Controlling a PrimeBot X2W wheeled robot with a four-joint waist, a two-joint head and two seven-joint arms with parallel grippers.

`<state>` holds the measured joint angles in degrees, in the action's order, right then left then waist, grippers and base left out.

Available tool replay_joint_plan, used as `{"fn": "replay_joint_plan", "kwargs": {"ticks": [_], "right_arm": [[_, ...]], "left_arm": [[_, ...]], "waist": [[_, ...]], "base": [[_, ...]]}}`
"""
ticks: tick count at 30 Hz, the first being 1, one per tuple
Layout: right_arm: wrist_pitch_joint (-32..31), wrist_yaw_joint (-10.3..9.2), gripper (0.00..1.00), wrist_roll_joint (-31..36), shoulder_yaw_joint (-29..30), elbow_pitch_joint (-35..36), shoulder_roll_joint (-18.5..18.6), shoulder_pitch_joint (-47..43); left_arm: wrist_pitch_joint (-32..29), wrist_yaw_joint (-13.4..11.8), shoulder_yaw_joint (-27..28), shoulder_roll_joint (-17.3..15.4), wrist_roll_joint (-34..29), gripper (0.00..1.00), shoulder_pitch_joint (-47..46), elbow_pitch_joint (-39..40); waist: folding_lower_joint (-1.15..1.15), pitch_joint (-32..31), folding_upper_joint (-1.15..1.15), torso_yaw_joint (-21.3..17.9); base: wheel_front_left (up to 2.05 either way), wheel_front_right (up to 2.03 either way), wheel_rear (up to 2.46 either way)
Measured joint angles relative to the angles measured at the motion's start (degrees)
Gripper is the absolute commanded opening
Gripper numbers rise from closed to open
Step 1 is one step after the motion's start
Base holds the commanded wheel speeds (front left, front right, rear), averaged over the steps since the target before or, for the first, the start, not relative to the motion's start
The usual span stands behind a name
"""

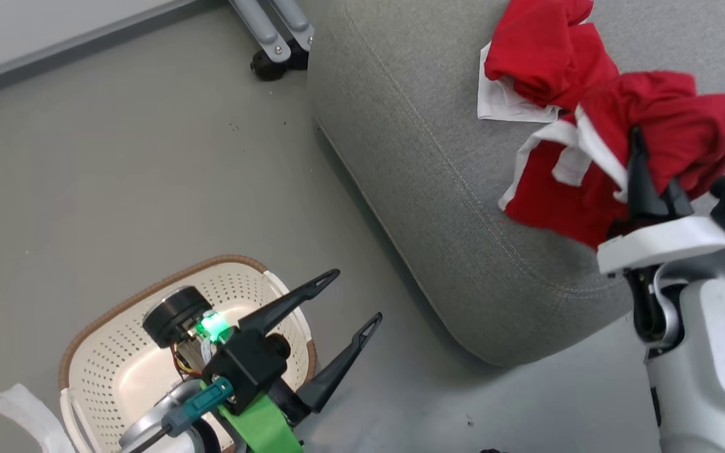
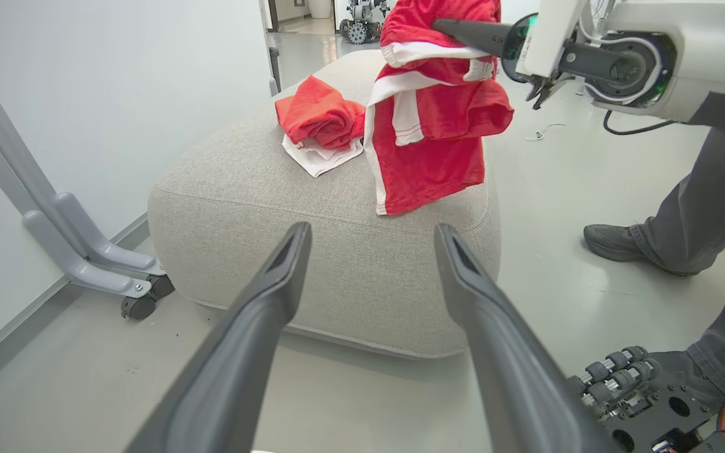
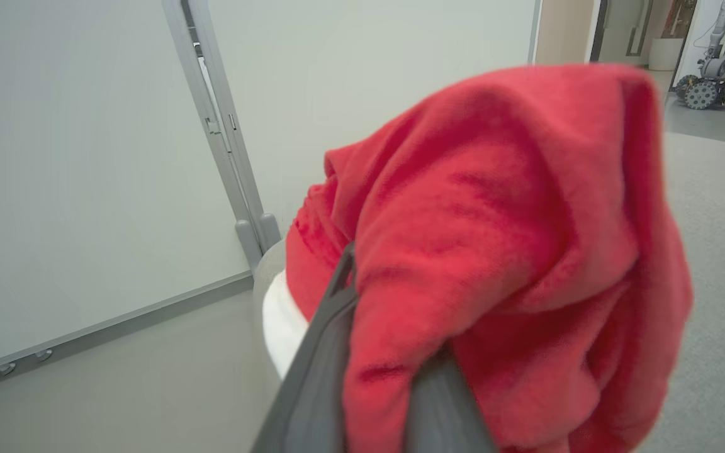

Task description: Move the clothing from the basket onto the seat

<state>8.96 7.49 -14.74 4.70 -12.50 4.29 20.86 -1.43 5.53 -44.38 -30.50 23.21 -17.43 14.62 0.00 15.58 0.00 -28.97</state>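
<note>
- Nearly finished, judging by the layout: two red garments counted, both up at the seat (image 1: 413, 157), toward 1 o'clock in the head view.
- Counted as delivered: first garment (image 1: 545, 50), bunched on the grey seat with white lining poking out beneath.
- Not yet released: second garment (image 1: 671, 126), pinched on a fold by the right jaws, which are pressed nearly together. Hanging over the seat at about 2 o'clock, just beside the first. Hem low over the grey fabric; contact impossible to tell.
- Spread wide and holding nothing: left jaws, at 7 o'clock by the basket (image 1: 104, 352).
- Basket down on the floor (image 1: 148, 157), well apart from the seat. No red seen in its visible cream interior, though partly hidden behind the left arm (image 1: 249, 371).
- Left to do, as judged: lower and let go of the second garment so that it rests fully on the seat, then pull clear.
- Worth watching: soft cloth snagging at release. Hanging near the seat's front edge, so some risk of sliding off.
- Also noted: person's foot (image 2: 614, 242) at 3 o'clock of the left wrist view, apart from the seat.
</note>
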Motion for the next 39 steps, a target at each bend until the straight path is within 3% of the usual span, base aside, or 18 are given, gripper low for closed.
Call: {"fn": "replay_joint_plan", "kwargs": {"ticks": [6,15,23,24,26,31,39], "right_arm": [[1.4,0.00,0.00,-2.3,4.5,-4.4,2.2,10.0],[3.3,0.00,0.00,-5.6,12.3,-12.6,8.9,25.8],[4.3,0.00,0.00,-5.6,16.5,-26.4,12.6,32.5],[4.4,0.01,0.29,-5.2,16.5,-28.4,12.6,32.8],[5.0,0.01,1.00,-4.9,17.0,-30.9,12.3,32.9],[6.0,0.01,1.00,-3.3,18.4,-33.6,11.4,31.9],[6.0,0.01,1.00,-1.4,20.6,-26.2,7.8,21.8]], "left_arm": [[-1.1,0.4,1.1,-1.6,-0.3,1.00,-3.2,2.5],[-2.0,1.2,1.0,-3.7,-2.0,1.00,-10.0,6.5],[-1.4,1.6,-0.6,-4.9,-2.6,1.00,-14.9,7.5],[-1.3,1.6,-0.8,-5.0,-2.6,1.00,-15.2,7.5],[-1.0,1.6,-1.1,-5.0,-2.6,1.00,-15.6,7.2],[-0.2,1.8,-2.0,-5.0,-2.5,1.00,-16.2,5.9],[2.4,1.0,-2.4,-3.8,-1.6,1.00,-15.7,2.5]], "waist": [[0.00,4.8,0.00,0.8],[0.01,12.7,0.00,5.0],[0.01,19.9,0.00,9.6],[0.01,20.7,0.00,10.1],[0.01,22.1,0.00,11.0],[0.01,24.4,0.00,13.0],[0.00,22.0,0.00,13.8]], "base": [[0.00,0.00,0.00],[0.00,0.00,0.00],[0.00,0.00,0.00],[0.00,0.00,0.00],[0.00,0.00,0.00],[0.00,0.00,0.00],[0.00,0.00,0.00]]}}
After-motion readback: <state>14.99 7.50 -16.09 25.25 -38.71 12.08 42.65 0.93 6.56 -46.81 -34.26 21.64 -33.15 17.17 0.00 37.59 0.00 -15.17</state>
